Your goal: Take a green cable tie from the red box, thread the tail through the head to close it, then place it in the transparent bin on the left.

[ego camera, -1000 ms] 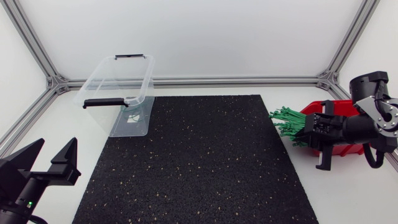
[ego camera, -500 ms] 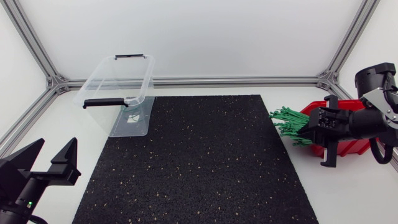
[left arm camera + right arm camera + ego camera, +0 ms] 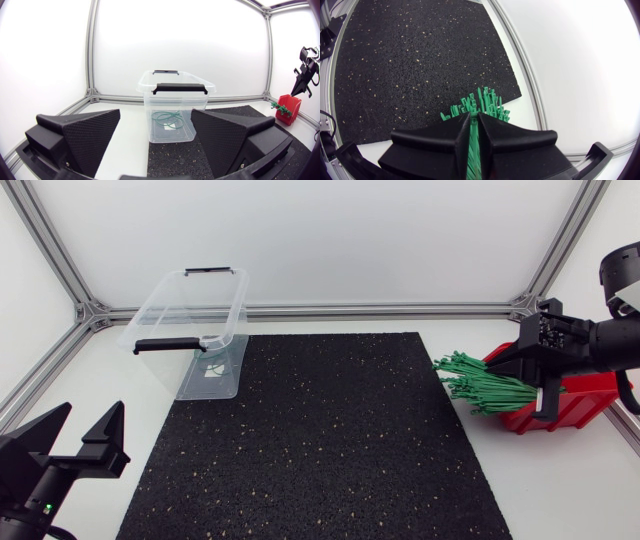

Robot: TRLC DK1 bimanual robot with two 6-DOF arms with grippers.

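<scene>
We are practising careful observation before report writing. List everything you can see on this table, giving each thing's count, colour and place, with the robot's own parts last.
transparent bin: one, clear with black handles, far left, partly on the mat.
looped cable tie: at least one, green, on the bin's floor.
mat: one, black with speckles, middle of the table.
red box: one, red, right edge of the table.
green cable ties: a bundle, too many to count, sticking out of the red box toward the mat.
table: one, white, under everything.
left gripper: one, black, open, near left corner.
right gripper: one, black, shut on green cable ties over the red box.
</scene>
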